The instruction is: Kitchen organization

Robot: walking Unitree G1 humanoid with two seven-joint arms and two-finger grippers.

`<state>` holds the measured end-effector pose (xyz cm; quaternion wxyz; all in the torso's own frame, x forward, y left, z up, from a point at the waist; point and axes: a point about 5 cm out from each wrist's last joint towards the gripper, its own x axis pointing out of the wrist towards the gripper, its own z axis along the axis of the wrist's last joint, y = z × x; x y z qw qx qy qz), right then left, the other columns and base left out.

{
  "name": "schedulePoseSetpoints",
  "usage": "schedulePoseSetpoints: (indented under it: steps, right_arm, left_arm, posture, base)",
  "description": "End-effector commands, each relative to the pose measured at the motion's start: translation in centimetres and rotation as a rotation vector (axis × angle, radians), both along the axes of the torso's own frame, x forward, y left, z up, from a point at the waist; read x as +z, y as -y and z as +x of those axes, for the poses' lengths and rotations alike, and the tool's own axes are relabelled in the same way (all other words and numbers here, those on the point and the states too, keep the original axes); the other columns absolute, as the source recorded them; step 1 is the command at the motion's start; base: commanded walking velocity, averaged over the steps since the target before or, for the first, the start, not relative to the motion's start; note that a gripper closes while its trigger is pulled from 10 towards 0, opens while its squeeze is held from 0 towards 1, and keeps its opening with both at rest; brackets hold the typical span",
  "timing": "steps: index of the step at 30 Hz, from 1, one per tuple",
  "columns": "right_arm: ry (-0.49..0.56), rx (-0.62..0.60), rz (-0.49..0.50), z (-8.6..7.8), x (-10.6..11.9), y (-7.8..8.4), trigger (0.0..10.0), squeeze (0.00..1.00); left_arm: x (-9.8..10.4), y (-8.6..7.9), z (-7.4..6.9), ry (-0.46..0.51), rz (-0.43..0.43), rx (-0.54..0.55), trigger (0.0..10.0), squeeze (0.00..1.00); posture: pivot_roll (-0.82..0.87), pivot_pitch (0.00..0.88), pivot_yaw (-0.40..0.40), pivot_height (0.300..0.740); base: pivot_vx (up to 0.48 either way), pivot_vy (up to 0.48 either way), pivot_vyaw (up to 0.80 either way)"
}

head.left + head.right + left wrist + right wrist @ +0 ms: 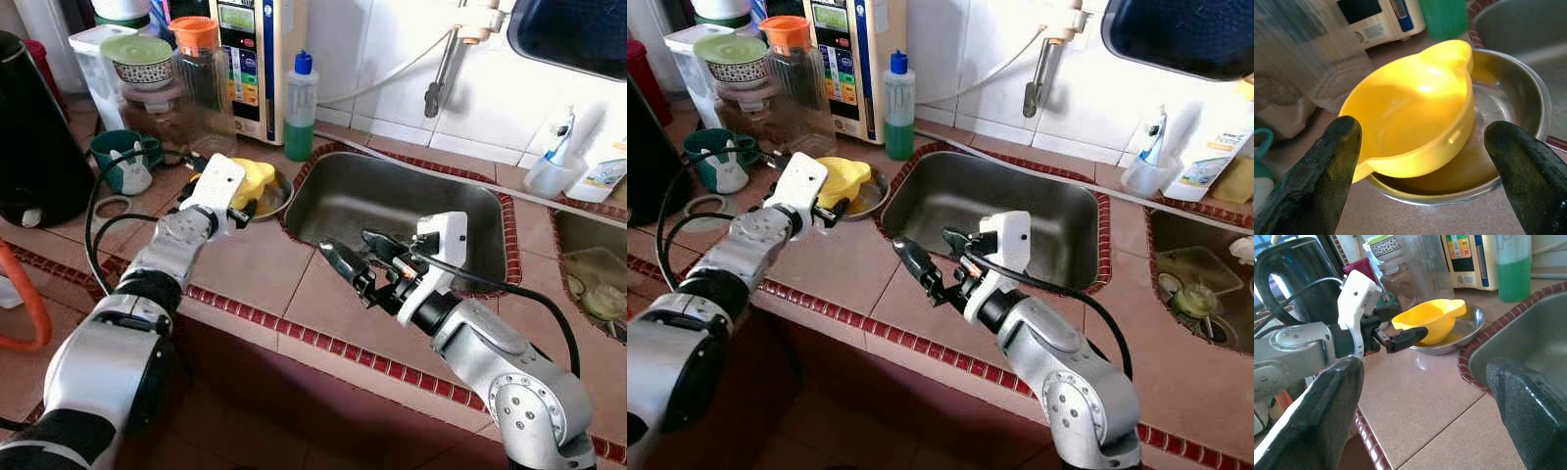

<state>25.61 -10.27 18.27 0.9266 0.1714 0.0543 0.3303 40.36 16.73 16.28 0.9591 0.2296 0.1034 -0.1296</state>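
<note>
- The left gripper (pixel 217 211) is stretched out over the tiled worktop (pixel 250 269), just beside the yellow bowl (pixel 251 180). Its two black fingers (pixel 1312 178) are spread wide, and they stand on both sides of the bowl's near edge without touching it.
- The yellow bowl sits tilted inside a shallow steel dish (pixel 1518 98). This dish stands on the worktop, close to the left edge of the steel sink (pixel 392 211).
- The bowl has a small lip or handle on each side. There seems to be some brownish liquid at the bottom of the steel dish, but I cannot be sure from this angle.
- The right gripper (pixel 355 257) hangs over the worktop at the front edge of the sink, well apart from the bowl. Its fingers (pixel 1312 416) are also wide open and hold nothing.
- Behind the bowl, near the wall, stand a bottle of green liquid (pixel 300 108) with a blue cap, a white appliance (pixel 257 59) with a display panel, and a clear jug (pixel 201 78) with an orange lid.
- A green mug (pixel 122 157) stands to the left of the steel dish, and a black kettle (pixel 34 137) is further left.
- A second basin (pixel 1200 279) to the right of the sink holds some dishes.
</note>
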Motion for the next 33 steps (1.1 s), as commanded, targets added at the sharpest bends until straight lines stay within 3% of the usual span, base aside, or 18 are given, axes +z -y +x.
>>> schedulePoseSetpoints:
  steps: [1, 13, 33]
  right_arm:
    - [0.02, -0.011, -0.006, -0.1, 0.6, 0.3, 10.0, 0.0]
    - [0.02, -0.015, -0.012, 0.3, 0.8, 0.3, 10.0, 0.0]
    - [0.022, -0.022, -0.012, 0.8, 0.7, 0.4, 10.0, 0.0]
  left_arm:
    - [0.1, 0.3, 0.1, -0.04, 0.026, -0.046, 10.0, 0.0]
    - [-1.3, 1.2, -0.6, -0.153, 0.054, -0.189, 10.0, 0.0]
    - [-1.5, 1.7, -0.9, -0.214, 0.036, -0.271, 10.0, 0.0]
  posture:
    - [0.12, 0.0, 0.001, 0.74]
    - [0.13, 0.0, 0.001, 0.74]
    - [0.14, 0.0, -0.003, 0.74]
  base:
    - [0.0, 0.0, 0.0]
    - [0.0, 0.0, 0.0]
    - [0.0, 0.0, 0.0]
